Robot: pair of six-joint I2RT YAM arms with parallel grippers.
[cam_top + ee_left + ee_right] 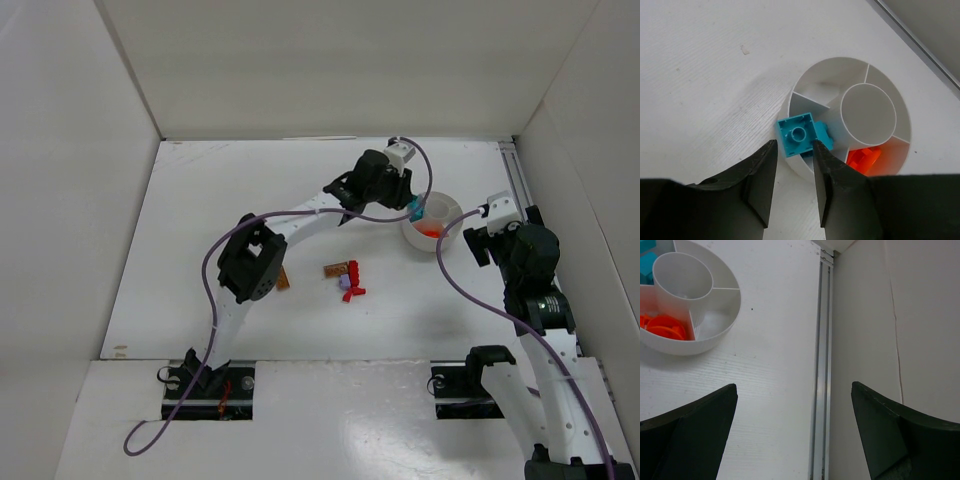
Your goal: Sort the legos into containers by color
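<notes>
**Table [190, 230], left portion:** One brown brick [283, 280] lies flat just beside the left arm's elbow.

**Table, centre:** A second brown brick [336, 270] lies just beside a small cluster of two red bricks [353, 268] with a purple brick [345, 283] between them. All of these are loose on the table, well apart from the bowl.

**Left pincer [795, 150]:** It hangs over the rim of the white bowl [890, 90]. The jaws stand a little apart with a teal brick clamped between their tips. The teal brick [799, 134] is held over the bowl's rim at one outer compartment. A second teal piece [825, 134] lies inside that compartment.

**Bowl:** It is round, with a central cup and compartments around it. Orange pieces [863, 159] lie in the compartment next to the teal one.

**Right pincer [794, 387]:** The jaws are spread wide apart and hold nothing. It hovers over bare table to the right of the bowl. A metal rail [820, 365] runs along the foot of the side wall beneath it.
</notes>
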